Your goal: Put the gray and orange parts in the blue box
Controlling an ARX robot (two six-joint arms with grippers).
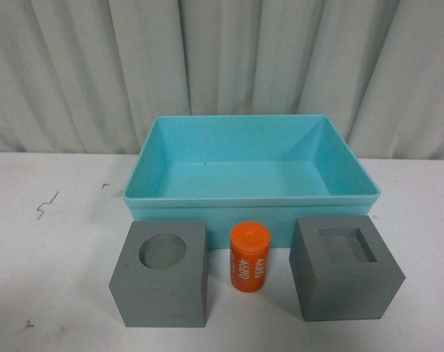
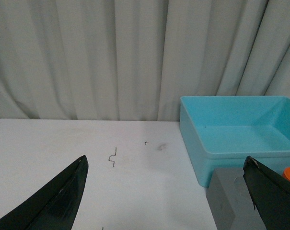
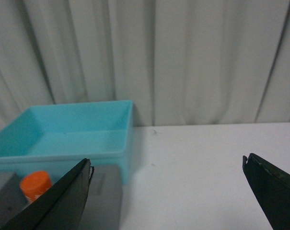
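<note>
A turquoise-blue box (image 1: pixel 207 202) stands empty at the middle back of the white table. In front of it sit a gray cube with a round recess (image 1: pixel 161 275) on the left, an orange cylinder printed "4680" (image 1: pixel 250 259) in the middle, and a gray cube with a square recess (image 1: pixel 346 266) on the right. No arm shows in the front view. My left gripper (image 2: pixel 166 189) is open and empty, left of the round-recess cube (image 2: pixel 231 199) and the box (image 2: pixel 197 148). My right gripper (image 3: pixel 168 189) is open and empty, right of the square-recess cube (image 3: pixel 106 201), with the cylinder (image 3: pixel 35 186) and box (image 3: pixel 111 143) beyond.
A pleated gray-white curtain (image 1: pixel 222 66) hangs behind the table. Small dark scribble marks (image 1: pixel 47 205) lie on the tabletop left of the box; some show in the left wrist view (image 2: pixel 112 159).
</note>
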